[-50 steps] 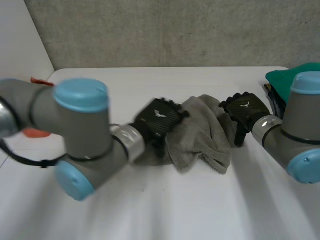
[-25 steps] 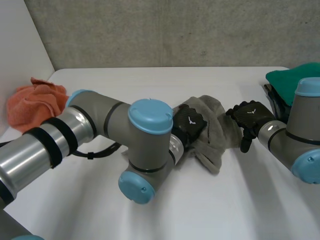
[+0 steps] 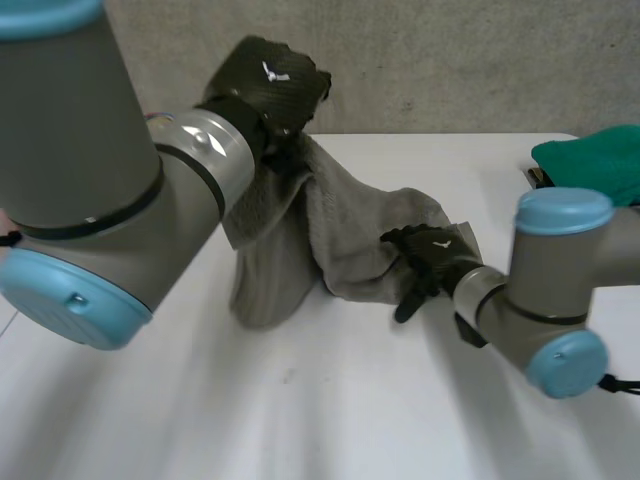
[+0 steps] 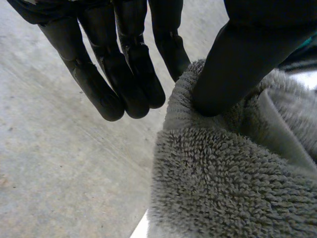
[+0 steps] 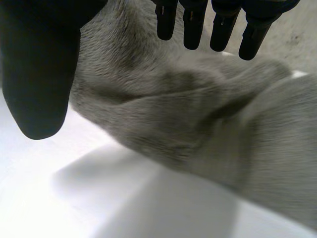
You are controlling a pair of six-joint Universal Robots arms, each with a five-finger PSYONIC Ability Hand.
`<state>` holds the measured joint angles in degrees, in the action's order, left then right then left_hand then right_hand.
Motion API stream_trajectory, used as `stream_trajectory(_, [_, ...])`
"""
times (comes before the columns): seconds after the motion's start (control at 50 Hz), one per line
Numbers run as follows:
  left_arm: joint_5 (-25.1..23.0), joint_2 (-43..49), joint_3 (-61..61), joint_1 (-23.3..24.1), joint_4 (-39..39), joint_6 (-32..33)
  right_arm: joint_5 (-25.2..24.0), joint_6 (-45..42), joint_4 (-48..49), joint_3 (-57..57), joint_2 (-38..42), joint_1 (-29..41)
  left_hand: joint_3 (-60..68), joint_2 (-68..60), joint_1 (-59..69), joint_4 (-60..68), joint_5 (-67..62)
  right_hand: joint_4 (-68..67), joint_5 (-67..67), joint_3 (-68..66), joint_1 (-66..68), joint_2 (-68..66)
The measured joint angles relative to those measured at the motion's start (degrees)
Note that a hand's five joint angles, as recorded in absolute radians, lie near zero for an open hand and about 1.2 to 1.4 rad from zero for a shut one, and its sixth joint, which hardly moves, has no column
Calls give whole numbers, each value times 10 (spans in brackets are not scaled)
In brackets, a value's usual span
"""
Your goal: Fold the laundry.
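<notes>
A grey towel (image 3: 335,225) hangs from my left hand (image 3: 270,85), which is raised high above the table near the back wall. Its lower part trails down to the table. In the left wrist view the thumb (image 4: 237,64) presses into the towel's thick edge (image 4: 223,188), and the fingers (image 4: 131,79) stand straight beside it. My right hand (image 3: 432,255) lies low on the table (image 3: 340,410) at the towel's right end, open. In the right wrist view its straight fingers (image 5: 193,25) and thumb (image 5: 39,69) hover over the towel's folds (image 5: 198,129).
A green cloth (image 3: 590,165) lies at the table's right edge, beyond my right arm. A grey wall runs behind the table. My left arm's big elbow fills the near left side.
My left hand has closed on the towel and risen from the table towards the back, pulling the towel up with it. My right hand has shifted left onto the towel's right end.
</notes>
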<state>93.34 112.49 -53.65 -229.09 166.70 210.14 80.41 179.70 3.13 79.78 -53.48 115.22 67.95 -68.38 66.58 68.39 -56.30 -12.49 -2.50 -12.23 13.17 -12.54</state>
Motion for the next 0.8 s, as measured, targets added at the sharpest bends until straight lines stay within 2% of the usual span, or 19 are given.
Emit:
stream_trajectory(0.18, [11, -9, 47, -3, -48, -47, 74, 151, 19, -66, 64, 55, 0, 0, 0, 0, 0, -6, -14, -10, 2, -2])
stream_trajectory(0.34, [18, -33, 64, -16, -59, -85, 94, 200, 15, -107, 96, 93, 0, 0, 0, 0, 0, -12, -20, -18, 7, -9])
stream_trajectory(0.38, [19, -38, 66, -19, -59, -88, 98, 199, 15, -110, 100, 99, 0, 0, 0, 0, 0, -102, -111, -121, 105, -116])
stream_trajectory(0.4, [19, -41, 66, -22, -59, -90, 102, 197, 15, -112, 103, 104, 0, 0, 0, 0, 0, -227, -221, -234, 209, -235])
stream_trajectory(0.46, [20, -48, 65, -32, -57, -91, 122, 186, 19, -115, 108, 108, 0, 0, 0, 0, 0, -477, -480, -485, 463, -493])
stream_trajectory(0.48, [20, -49, 64, -35, -57, -91, 129, 182, 20, -115, 107, 108, 0, 0, 0, 0, 0, -502, -504, -509, 493, -517])
stream_trajectory(0.54, [20, -52, 55, -52, -56, -91, 160, 154, 23, -115, 98, 102, 0, 0, 0, 0, 0, -556, -549, -555, 530, -551])
stream_trajectory(0.64, [14, -44, 15, -102, -56, -86, 185, 35, 21, -107, 16, 71, 0, 0, 0, 0, 0, -559, -552, -555, 530, -551])
stream_trajectory(0.72, [-2, -19, -26, -141, -56, -79, 152, -93, 11, -105, -56, 40, 0, 0, 0, 0, 0, -560, -553, -555, 530, -551])
stream_trajectory(0.8, [-31, 24, -67, -170, -55, -73, 99, -245, -23, -116, -105, 18, 1, -1, 0, 0, 0, -560, -553, -555, 530, -551])
